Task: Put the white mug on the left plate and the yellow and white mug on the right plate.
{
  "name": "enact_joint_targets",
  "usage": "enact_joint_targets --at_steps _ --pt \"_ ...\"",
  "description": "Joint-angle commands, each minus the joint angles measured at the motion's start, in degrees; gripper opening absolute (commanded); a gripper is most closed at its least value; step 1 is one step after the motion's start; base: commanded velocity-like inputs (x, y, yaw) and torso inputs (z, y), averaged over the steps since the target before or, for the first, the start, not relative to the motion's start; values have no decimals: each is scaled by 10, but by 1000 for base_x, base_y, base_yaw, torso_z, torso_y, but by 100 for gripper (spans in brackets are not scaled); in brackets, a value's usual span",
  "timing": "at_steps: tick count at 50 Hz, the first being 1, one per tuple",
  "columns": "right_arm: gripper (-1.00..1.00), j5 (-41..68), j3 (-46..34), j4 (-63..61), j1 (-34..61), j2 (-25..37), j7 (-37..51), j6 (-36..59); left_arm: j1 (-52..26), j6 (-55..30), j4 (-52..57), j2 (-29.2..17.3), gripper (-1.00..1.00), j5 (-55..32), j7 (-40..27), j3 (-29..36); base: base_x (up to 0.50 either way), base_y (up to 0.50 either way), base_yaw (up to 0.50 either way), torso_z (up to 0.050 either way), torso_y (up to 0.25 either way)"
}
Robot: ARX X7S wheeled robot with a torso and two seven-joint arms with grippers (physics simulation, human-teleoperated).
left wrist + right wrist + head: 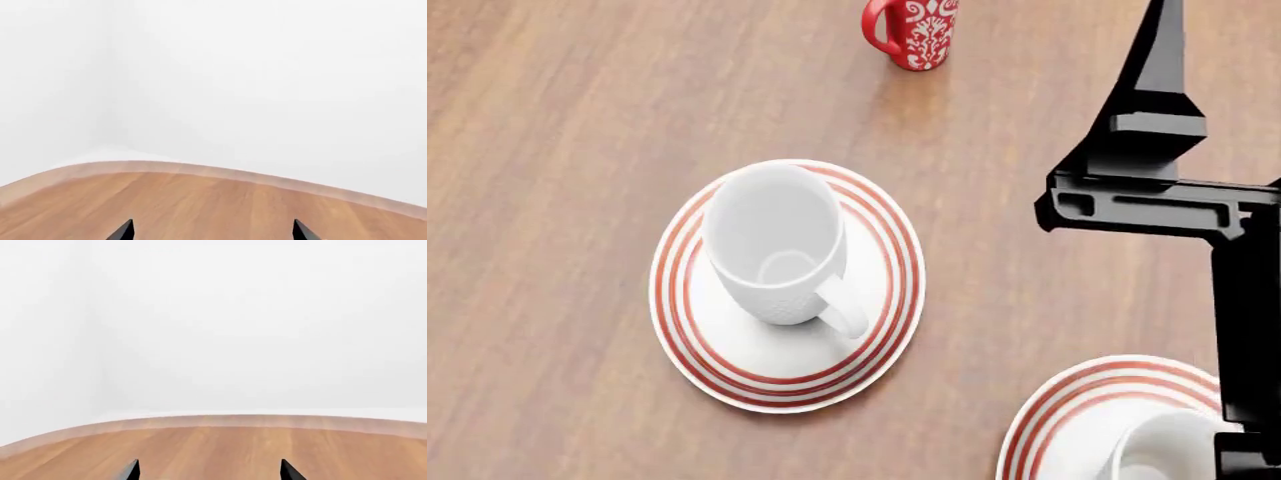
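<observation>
Your right gripper [209, 471] shows only as two dark fingertips [131, 471] at the edge of the right wrist view, standing well apart with nothing between them. Beyond them lies bare wooden table [213, 450], its far edge, and a plain white wall [233, 325]; no mug or plate appears past these tips.

Your left gripper [212, 231] reads the same way in the left wrist view: two dark tips spread wide, empty between, with only tabletop and wall ahead.

In the head view your right arm [1154, 190] rises as a black structure along the right side; the gripper's own tips cannot be seen there.

Directly beneath that arm, at the lower right corner, sits the right plate [1081, 410], its red rings partly cut off by the frame. A mug [1168, 450] stands on it, just beside the arm's black column; only its white rim and interior show, so you cannot tell its outer colour from here.

Well to the left of your right arm lies the left plate [701, 345]. The white mug [777, 245] stands upright on it, roughly centred, handle turned toward the near right.

Farther out, beyond the left plate and apart from both plates, a red mug [916, 32] with a white pattern stands on the table.
</observation>
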Motion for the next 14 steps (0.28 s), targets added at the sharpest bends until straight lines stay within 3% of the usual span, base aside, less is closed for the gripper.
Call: enact_joint_targets --at_steps 1,14 --pt "100 63 19 -60 42 28 47 49 -121 -32 32 -47 100 -125 -68 -16 0 0 0 0 0" --pt "100 66 14 -81 44 43 49 56 -139 -18 43 -53 100 -154 -78 -27 0 0 0 0 0"
